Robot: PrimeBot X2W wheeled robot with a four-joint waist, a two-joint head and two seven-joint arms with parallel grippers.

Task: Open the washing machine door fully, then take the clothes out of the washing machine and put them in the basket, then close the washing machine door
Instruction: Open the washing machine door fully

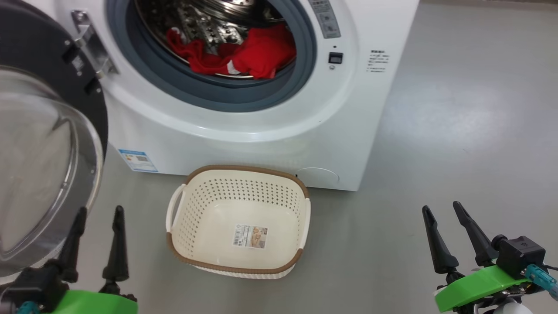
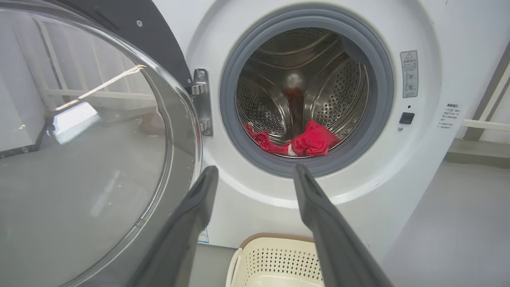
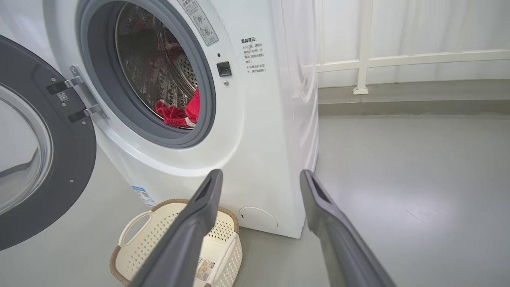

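Observation:
The white washing machine (image 1: 261,144) stands with its door (image 1: 43,165) swung out to the left, the glass bowl facing me. Red clothes (image 1: 257,54) lie at the front of the steel drum, behind the grey gasket. The cream basket (image 1: 244,168) sits empty on the floor just below the opening. My left gripper (image 1: 100,211) is open beside the door's lower edge, holding nothing. My right gripper (image 1: 441,207) is open over the bare floor to the right. The left wrist view looks past the left gripper (image 2: 255,169) at the clothes (image 2: 310,141) and the door (image 2: 79,159).
Grey floor (image 1: 471,131) stretches to the right of the washing machine. A white railing (image 3: 364,59) and a raised ledge run along the back wall in the right wrist view. The open door takes up the space at my left.

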